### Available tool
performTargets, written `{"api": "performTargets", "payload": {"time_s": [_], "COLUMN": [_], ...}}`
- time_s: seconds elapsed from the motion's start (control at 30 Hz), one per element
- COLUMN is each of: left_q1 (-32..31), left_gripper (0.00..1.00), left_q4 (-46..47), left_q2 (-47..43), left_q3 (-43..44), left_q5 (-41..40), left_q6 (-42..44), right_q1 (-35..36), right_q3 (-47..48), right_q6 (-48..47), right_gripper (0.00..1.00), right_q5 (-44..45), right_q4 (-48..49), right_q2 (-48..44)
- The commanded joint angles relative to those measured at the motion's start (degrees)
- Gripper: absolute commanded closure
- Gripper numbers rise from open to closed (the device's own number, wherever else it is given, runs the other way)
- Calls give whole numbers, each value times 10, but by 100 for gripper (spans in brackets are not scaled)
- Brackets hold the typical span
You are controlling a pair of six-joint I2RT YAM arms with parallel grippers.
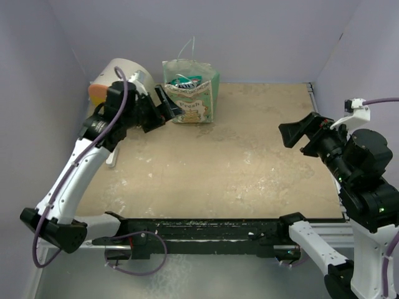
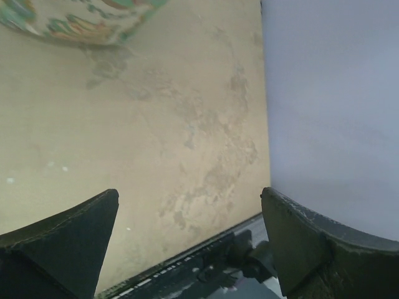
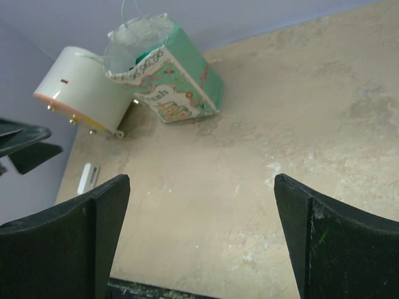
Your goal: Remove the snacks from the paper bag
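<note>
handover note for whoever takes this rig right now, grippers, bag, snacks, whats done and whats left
Left gripper: open, empty, close beside the paper bag; contact unclear.
Right gripper: open, empty, off to the right, far from the bag.
Bag stands upright at the back of the table, snacks showing in its mouth.
Done: nothing out.
Left: lift every snack out.

paper bag [image 1: 198, 99] far-centre | snacks [image 1: 185, 80] inside bag | cylinder [image 1: 115, 68] left of bag
</note>
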Motion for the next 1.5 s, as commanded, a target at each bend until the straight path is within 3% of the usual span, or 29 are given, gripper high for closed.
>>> {"api": "performTargets", "payload": {"time_s": [0.0,0.17,0.47,0.73,0.87,0.93,1.17,1.27,1.47], "left_q1": [-45,-61,-63,-47,-31,-31,-30,-25,-3], "left_gripper": [3,8,5,7,24,43,90,100,100], "left_q4": [76,106,109,77,69,56,41,37,138], "left_q2": [42,104,214,317,360,374,365,331,205], "left_q3": [10,44,178,276,319,341,349,308,123], "left_q5": [28,-54,-280,-296,-270,-270,-250,-214,-101], "left_q6": [-108,-186,-282,-312,-312,-309,-277,-267,-280], "right_q1": [-1,-2,-2,-2,-2,-2,-2,-2,-2], "right_q3": [-14,-32,4,6,10,11,12,20,39], "right_q6": [27,37,46,43,41,37,20,-22,-106], "right_gripper": [0,0,0,0,0,0,0,0,0], "right_q5": [-52,-56,9,58,66,74,58,-9,-122], "right_q4": [-16,-19,-39,-7,-1,-2,-8,-5,-16], "right_q2": [-13,-29,-10,6,19,20,22,35,60]}}
